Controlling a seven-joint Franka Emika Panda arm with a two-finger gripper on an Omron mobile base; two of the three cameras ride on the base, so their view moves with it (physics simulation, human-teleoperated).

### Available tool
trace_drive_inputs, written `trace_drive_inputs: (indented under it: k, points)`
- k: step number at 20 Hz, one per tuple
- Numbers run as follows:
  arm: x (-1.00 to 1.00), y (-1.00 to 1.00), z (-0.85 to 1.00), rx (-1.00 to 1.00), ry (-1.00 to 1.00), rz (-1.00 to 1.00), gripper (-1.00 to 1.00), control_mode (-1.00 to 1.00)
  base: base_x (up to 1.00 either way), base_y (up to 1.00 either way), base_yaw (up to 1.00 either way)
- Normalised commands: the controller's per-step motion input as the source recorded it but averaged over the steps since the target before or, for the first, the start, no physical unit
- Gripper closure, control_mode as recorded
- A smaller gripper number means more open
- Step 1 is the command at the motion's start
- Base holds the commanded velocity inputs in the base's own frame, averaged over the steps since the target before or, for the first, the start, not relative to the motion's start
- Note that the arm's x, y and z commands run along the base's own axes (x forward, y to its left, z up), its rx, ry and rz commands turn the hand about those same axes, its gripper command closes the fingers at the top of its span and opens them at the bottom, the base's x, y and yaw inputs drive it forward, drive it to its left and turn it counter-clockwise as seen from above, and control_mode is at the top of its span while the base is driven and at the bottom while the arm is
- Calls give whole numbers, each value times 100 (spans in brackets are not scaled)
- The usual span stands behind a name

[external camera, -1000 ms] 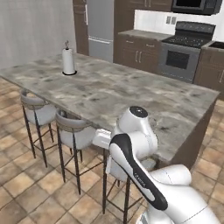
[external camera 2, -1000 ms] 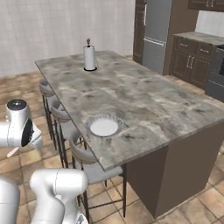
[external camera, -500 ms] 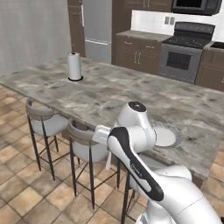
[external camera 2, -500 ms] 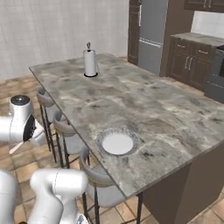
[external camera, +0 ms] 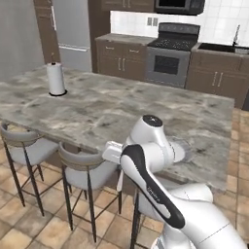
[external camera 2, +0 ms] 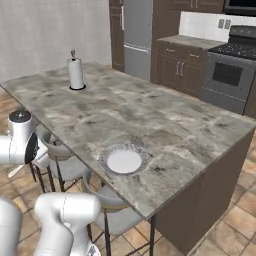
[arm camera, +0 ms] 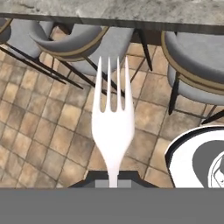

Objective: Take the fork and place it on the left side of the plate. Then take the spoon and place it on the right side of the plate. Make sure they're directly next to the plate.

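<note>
You have one fork clamped in the shut tool; one plate on bench.

Arm is folded back low beside the base, elbow raised, forearm angled down toward the floor side of the island. Gripper is seen in the hand view with jaws closed tight on the fork, handle clamped between the fingertips, tines projecting straight out along the hand's axis. In the left base view the gripper is carried below counter height, largely hidden behind the wrist.
</note>
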Motion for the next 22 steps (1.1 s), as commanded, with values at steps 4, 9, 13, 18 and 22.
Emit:
trace_drive_inputs:
  k: [4,9,13,18,22]
  points:
    - [0,0,0,0,0,0,100,100,37,45,-39]
    - [0,0,0,0,0,0,100,100,36,39,-35]
    - [0,0,0,0,0,0,100,100,43,49,-37]
    - [0,0,0,0,0,0,100,100,40,47,-32]
    - [0,0,0,0,0,0,100,100,42,47,-26]
